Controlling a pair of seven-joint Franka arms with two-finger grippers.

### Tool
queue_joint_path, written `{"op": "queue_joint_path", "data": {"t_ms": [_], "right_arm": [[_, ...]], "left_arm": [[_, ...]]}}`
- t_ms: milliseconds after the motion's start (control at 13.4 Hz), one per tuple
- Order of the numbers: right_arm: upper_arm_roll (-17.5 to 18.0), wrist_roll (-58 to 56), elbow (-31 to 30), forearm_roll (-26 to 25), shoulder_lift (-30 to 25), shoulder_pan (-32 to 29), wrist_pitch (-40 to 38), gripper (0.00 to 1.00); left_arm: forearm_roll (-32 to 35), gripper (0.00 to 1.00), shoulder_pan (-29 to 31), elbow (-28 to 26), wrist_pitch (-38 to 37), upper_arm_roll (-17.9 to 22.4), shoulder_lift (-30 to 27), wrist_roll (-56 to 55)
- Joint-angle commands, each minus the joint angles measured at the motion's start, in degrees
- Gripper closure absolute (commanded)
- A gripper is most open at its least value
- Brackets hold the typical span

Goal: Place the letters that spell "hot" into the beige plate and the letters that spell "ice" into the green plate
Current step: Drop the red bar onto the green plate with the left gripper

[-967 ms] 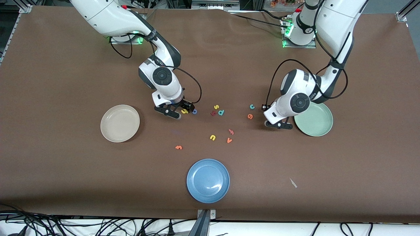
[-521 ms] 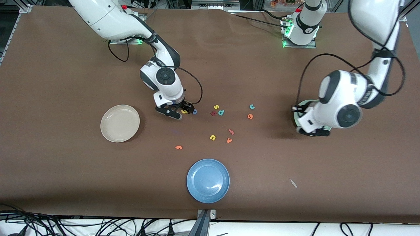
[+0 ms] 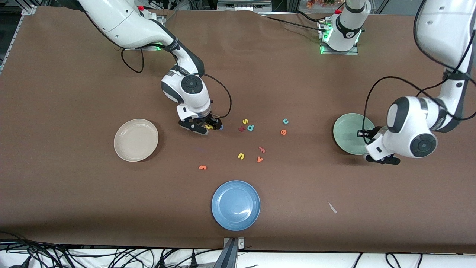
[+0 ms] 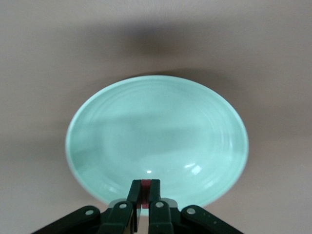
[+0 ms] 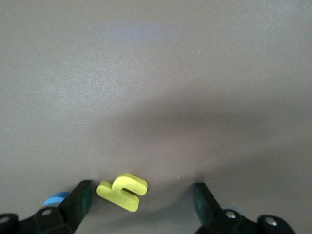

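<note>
The left gripper (image 4: pixel 144 207) hangs over the green plate (image 3: pixel 344 126), pinching the dark red i (image 4: pixel 145 184) to drop it there. Well away toward the beige plate (image 3: pixel 126 147), the right gripper (image 5: pixel 139 202) straddles the yellow h (image 5: pixel 123 191), jaws spread.

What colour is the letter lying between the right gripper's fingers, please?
Yellow: the h lies between the right gripper's open fingers, clearest in the right wrist view.

You won't find any labels, brands or numbers to read here. Only readable shapes are the foam letters on the worktop (image 3: pixel 74 93): yellow s (image 3: pixel 245 121), teal c (image 3: pixel 285 121), orange e (image 3: pixel 283 132), yellow u (image 3: pixel 241 156), orange v (image 3: pixel 260 159).
</note>
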Motion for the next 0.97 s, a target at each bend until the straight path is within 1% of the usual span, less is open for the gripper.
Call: {"op": "queue_joint_path", "data": {"t_ms": [0,74,149,223,297,372,521,595,669,818,892], "right_arm": [[0.06,1.85,0.23,-1.90,0.97,0.17,0.92,0.24],[0.06,1.85,0.23,-1.99,0.97,0.17,0.92,0.30],[0.06,1.85,0.23,-2.42,0.97,0.17,0.92,0.36],[0.06,1.67,0.23,-2.60,0.97,0.08,0.92,0.42],[0.06,1.59,0.23,-2.60,0.88,0.08,0.92,0.54],[-0.03,1.50,0.23,-2.60,0.79,0.08,1.01,0.63],[-0.03,1.15,0.23,-2.60,0.44,0.08,0.92,0.73],[-0.11,0.62,0.23,-2.60,-0.08,-0.09,0.92,0.76],[-0.20,0.36,0.23,-2.43,-0.96,-0.44,0.84,0.76],[-0.29,-1.74,-0.12,-1.90,-3.33,-1.67,0.22,0.76],[-0.20,-3.32,-0.38,-1.73,-4.47,-2.63,-0.82,0.76]], "left_arm": [[1.52,0.99,0.47,0.47,0.76,-0.50,1.77,0.56],[1.52,0.72,0.47,0.55,0.41,-0.50,1.69,0.64],[1.52,0.35,0.38,0.81,0.15,-0.58,1.25,0.38],[1.17,0.08,0.29,1.08,0.15,-0.76,0.55,-0.05],[0.82,0.00,-0.40,1.17,0.06,-0.85,-0.76,-0.93],[0.73,0.00,-0.58,1.26,0.06,-1.89,-1.82,-3.64],[0.64,0.00,-0.50,1.26,0.06,-6.19,-3.49,-12.31],[0.55,0.00,-0.32,1.26,0.06,-8.82,-3.50,-16.71],[-1.10,0.01,-0.32,1.34,0.32,-11.28,-3.41,-19.89],[-6.46,0.05,-1.19,1.26,0.76,-13.50,-3.32,-23.95],[-6.92,0.06,-2.77,1.26,0.85,-13.77,-3.15,-27.45]]}}
